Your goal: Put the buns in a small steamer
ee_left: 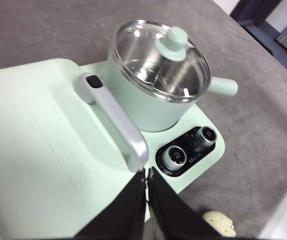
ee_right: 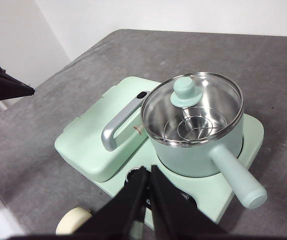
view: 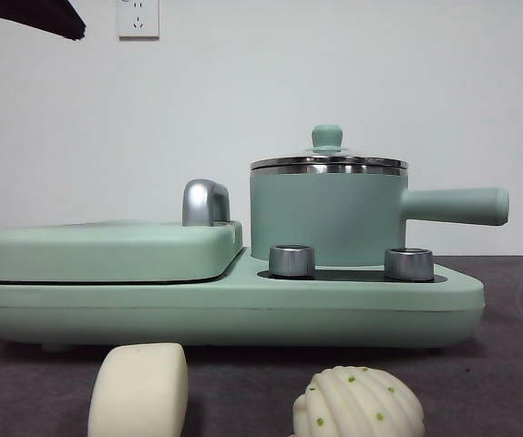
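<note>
Small steamer (view: 327, 215): on right side of mint cooker base (view: 225, 305), glass lid (ee_right: 192, 107) on, side handle (view: 455, 206) sticking right
Smooth bun (view: 139, 390): on table (view: 517, 364) in front of cooker, left of ridged one
Ridged bun (view: 360, 402): on table, green dots, near the smooth bun, not touching it
Griddle (view: 107, 250): left half of base, lid down, chrome handle (ee_left: 114, 117)
Left pincer (ee_left: 147, 182): pressed together, empty, above the cooker
Right pincer (ee_right: 147, 182): pressed together, empty, above the cooker's front
</note>
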Available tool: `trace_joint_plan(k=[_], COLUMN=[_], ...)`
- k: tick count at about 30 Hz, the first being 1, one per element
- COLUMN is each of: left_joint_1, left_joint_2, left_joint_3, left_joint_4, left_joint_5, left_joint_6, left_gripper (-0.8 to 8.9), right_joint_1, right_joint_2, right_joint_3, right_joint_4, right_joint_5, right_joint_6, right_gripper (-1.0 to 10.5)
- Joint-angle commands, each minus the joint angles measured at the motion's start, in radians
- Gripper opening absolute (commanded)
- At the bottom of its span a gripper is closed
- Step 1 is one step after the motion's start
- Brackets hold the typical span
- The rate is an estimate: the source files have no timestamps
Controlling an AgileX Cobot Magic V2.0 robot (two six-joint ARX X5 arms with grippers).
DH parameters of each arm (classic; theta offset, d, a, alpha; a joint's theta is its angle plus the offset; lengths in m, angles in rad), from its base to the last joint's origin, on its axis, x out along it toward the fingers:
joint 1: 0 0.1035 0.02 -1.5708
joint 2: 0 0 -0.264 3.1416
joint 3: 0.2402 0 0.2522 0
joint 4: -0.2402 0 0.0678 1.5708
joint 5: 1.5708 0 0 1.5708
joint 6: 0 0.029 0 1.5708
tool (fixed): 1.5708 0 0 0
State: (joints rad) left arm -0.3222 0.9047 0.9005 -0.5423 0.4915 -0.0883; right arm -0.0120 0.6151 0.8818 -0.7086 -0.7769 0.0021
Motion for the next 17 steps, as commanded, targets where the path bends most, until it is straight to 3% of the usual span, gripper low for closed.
trace_joint_plan(k=[1,4,7,9,14,17], left_joint_1=[-0.003,-0.003,-0.003,-0.003,-0.003,-0.005], left_joint_2=[0.007,0.007,0.008,0.009,0.009,0.015], left_joint_3=[0.021,0.021,0.021,0.021,0.021,0.027], left_joint_4=[0.011,0.012,0.013,0.016,0.023,0.042], left_joint_5=[0.006,0.006,0.005,0.005,0.006,0.006], left_joint_6=[0.024,0.024,0.025,0.024,-0.005,-0.019], left_gripper=[0.13,1.50,4.11,5.16,5.23,4.63], right_joint_1=[0.003,0.003,0.003,0.003,0.003,0.003], right_joint_2=[0.005,0.005,0.005,0.005,0.005,0.004], right_joint_3=[0.017,0.017,0.017,0.017,0.017,0.017], right_joint_4=[0.005,0.005,0.005,0.005,0.005,0.005], right_joint_5=[-0.004,0.000,0.025,0.037,0.044,0.043], right_joint_6=[-0.022,-0.021,-0.021,-0.021,-0.021,-0.020], right_gripper=[0.1,1.4,3.8,4.6,4.6,4.6])
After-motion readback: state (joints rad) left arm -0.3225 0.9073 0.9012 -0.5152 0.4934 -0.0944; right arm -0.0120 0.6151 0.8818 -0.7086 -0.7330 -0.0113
